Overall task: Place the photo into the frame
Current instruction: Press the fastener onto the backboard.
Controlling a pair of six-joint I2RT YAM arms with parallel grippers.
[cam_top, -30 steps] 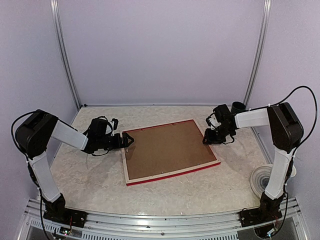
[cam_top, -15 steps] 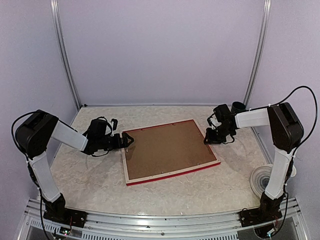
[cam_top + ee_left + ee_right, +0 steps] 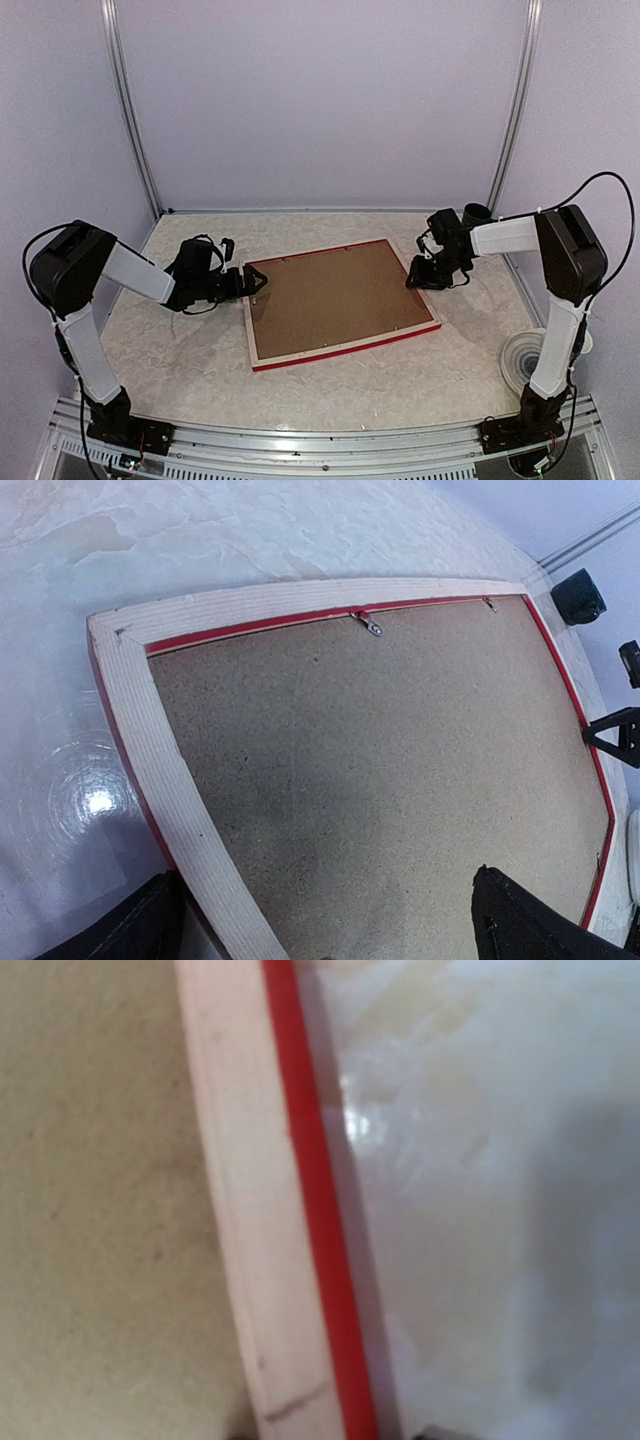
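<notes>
while the frame (image 3: 340, 348) lies face down, the left gripper (image 3: 258, 279) gapes empty, the right gripper (image 3: 415, 278) is unreadable, and freeing the backing panel (image 3: 335, 295) seems next.

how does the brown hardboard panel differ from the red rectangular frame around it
The brown hardboard panel is a solid, speckled brown sheet; the red rectangular frame is a narrow border, red at its edges with a pale back. The panel sits inside the frame, which surrounds it on all four sides. The frame carries small metal clips at its far inner edge; the panel is plain. Both are rectangular and lie flat on the table.
</notes>
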